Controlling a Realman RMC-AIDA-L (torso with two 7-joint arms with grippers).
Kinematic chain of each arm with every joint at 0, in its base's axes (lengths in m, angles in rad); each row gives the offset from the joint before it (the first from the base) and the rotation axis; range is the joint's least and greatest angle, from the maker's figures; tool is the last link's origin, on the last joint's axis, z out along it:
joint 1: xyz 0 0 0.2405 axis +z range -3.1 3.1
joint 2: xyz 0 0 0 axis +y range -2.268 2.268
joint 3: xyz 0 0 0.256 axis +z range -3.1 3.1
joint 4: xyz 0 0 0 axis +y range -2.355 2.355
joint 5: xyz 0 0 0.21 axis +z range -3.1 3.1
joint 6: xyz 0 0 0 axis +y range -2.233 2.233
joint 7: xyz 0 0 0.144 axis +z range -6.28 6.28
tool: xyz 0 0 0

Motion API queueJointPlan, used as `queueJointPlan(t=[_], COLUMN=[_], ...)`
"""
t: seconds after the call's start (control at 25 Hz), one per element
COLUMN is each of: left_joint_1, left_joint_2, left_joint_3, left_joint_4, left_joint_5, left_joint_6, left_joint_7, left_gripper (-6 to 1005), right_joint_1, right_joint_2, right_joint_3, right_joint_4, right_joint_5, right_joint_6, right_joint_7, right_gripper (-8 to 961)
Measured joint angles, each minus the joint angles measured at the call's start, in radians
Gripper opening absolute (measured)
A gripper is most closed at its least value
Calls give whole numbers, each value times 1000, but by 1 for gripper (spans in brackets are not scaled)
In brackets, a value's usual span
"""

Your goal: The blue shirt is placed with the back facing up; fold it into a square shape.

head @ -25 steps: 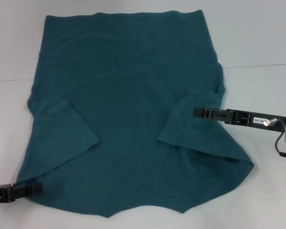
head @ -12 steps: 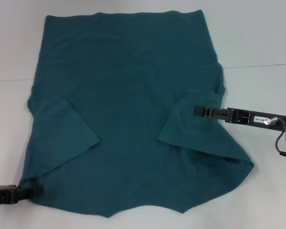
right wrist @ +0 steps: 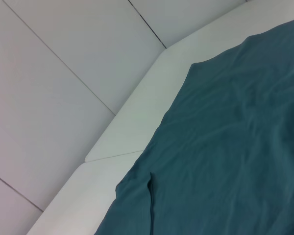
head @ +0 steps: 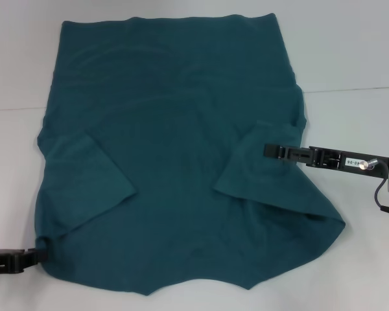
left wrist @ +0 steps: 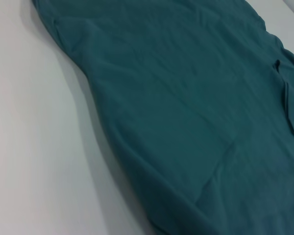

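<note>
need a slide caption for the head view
Blue shirt spread on the white table, both sleeves folded in; left gripper at its near corner, right gripper over the right sleeve.

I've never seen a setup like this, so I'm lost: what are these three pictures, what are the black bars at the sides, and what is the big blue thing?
It is a two-armed robot folding laundry. The wide picture looks down from its head; the other two come from cameras on its wrists, close over the cloth. The blue thing is a shirt spread on a white table, both sleeves folded inward. The black bars are its grasping parts: the left tool at the shirt's near left corner, the right tool over the right sleeve. The left is closing on the cloth; the right is open and holds nothing.
</note>
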Motion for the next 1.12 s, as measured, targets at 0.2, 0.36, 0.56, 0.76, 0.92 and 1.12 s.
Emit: queueJointPlan(t=[0.2,0.36,0.56,0.76,0.92,1.12], left_joint_1=[-4,-7,-5,3,8,15], left_joint_2=[-1,-1,0,4,8,8], left_joint_3=[0,0,-9,-48,-71,-73], left_joint_4=[-2,-2,0,5,6,6], left_joint_5=[0,0,-1,-1,-2,-2], left_joint_6=[-2,-2,-1,15,33,35], left_joint_7=[0,0,-2,-3,-2,4], left_gripper=[129,4,2,3,3,4], right_joint_1=[-1,-1,-9,-40,-63,-92], right_joint_2=[0,0,0,-21,-53,-99], right_joint_3=[0,0,0,-3,-3,2], right_joint_4=[0,0,0,-7,-8,-8], right_joint_5=[-1,-2,-1,-7,-39,-121], right_joint_6=[2,2,2,-7,-38,-63], right_joint_7=[0,0,0,17,56,137], right_gripper=[896,896,895,895,895,894])
